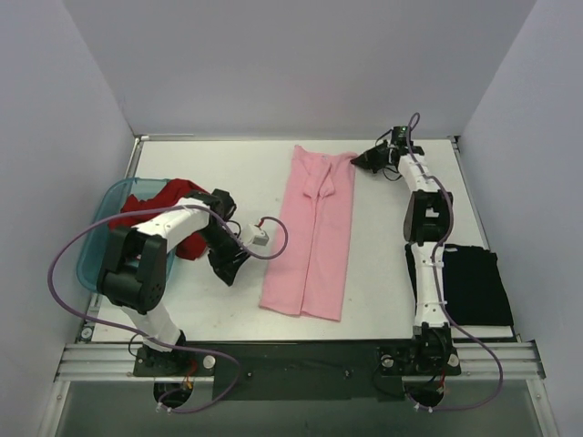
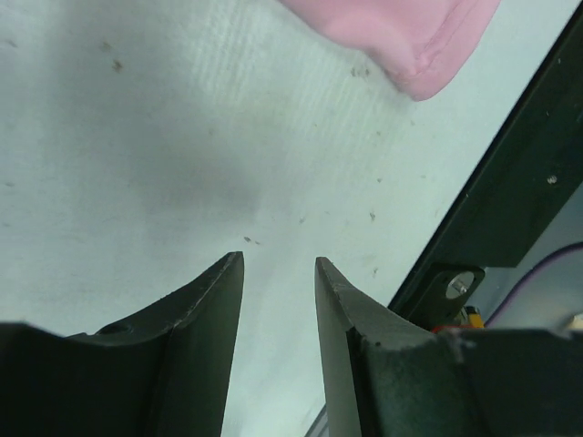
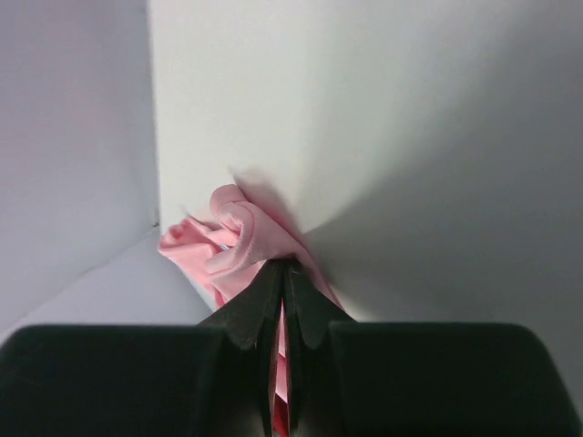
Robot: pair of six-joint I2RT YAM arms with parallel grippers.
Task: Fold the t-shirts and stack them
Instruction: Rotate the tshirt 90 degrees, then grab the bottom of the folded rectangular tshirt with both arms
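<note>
Across the white table (image 1: 387,273), boxed by plain pale walls (image 1: 273,64) on the left, the far side and the right, three shirts lie well apart. A metal rail (image 1: 301,350) runs along the near edge where the two arms are bolted. The tabletop is lightly speckled with dirt in the left wrist view.

On the left sits a see-through teal bin (image 1: 91,248) with the dark red shirt (image 1: 150,202) bunched in it, part of the cloth spilling over the rim towards the middle. The black shirt (image 1: 474,282) rests flat near the right front corner, a compact dark rectangle just beside the right arm.

The pink shirt (image 1: 314,237) takes the middle of the table. It is folded into a long narrow strip with the sleeves turned inward near its far end. Its long axis runs from the far side to the near side, leaning a little so that the near end sits further left than the far end. The near hem is fairly square (a rounded corner of it shows at the top of the left wrist view (image 2: 410,36)).

The right gripper (image 1: 357,161) is at the strip's far right corner, fingers pressed together on a puckered fold of pink cloth (image 3: 232,237). The left gripper (image 1: 227,273) hangs over bare table just left of the strip's near end, its fingers (image 2: 219,309) spread apart with nothing between them.
</note>
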